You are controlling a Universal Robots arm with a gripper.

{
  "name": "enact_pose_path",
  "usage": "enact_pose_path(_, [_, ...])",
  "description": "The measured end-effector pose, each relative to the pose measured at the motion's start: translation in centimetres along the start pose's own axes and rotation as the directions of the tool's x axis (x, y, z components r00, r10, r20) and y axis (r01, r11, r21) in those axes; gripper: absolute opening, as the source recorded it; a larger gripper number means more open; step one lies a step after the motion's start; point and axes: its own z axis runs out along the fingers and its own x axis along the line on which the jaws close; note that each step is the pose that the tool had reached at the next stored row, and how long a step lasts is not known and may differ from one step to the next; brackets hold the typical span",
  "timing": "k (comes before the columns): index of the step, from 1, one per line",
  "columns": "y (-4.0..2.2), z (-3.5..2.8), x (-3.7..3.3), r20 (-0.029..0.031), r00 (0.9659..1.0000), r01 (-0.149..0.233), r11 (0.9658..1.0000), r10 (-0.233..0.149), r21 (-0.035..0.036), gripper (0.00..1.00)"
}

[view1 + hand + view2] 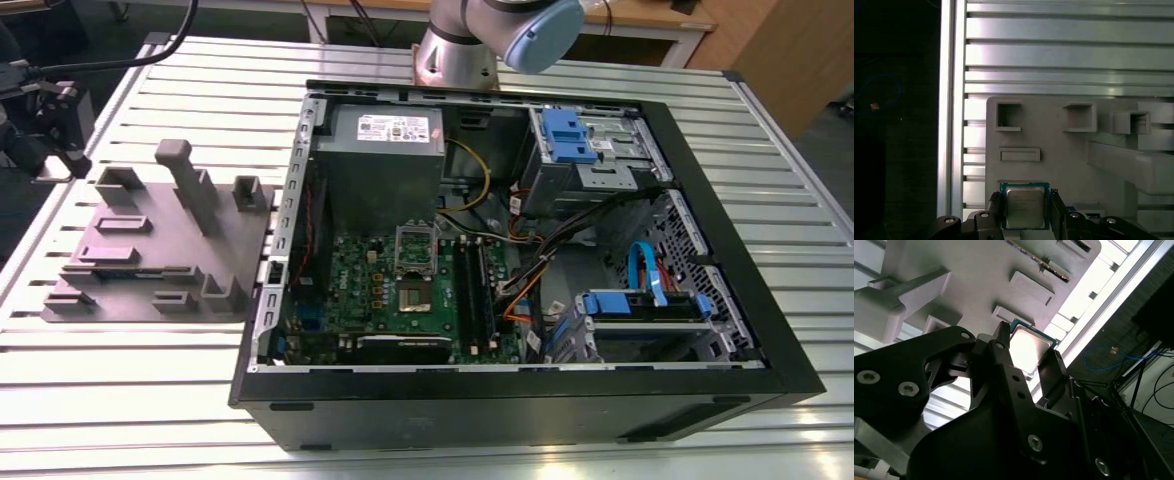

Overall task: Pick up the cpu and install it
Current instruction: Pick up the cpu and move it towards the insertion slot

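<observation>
The open computer case (pixel 534 405) lies on its side on the slatted table (pixel 134 380), so the motherboard (pixel 380 290) faces up and its socket (pixel 416 295) is exposed, ready, I judge, to take a chip from above. Just beside the case sits the grey holder tray (pixel 147 250), its pockets shaped to keep parts in known spots. In the first wrist view the gripper (pixel 1026 209) is clenched on the cpu (pixel 1025 212) — fingers on opposite edges, metal top level — over that tray and apparently lifted clear of it.
</observation>
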Motion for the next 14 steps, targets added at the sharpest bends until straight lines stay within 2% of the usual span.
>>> enact_pose_path(14, [0.01, -0.32, -0.01, 0.0001, 1.0, 0.0, 1.0, 0.0, 0.0, 0.47])
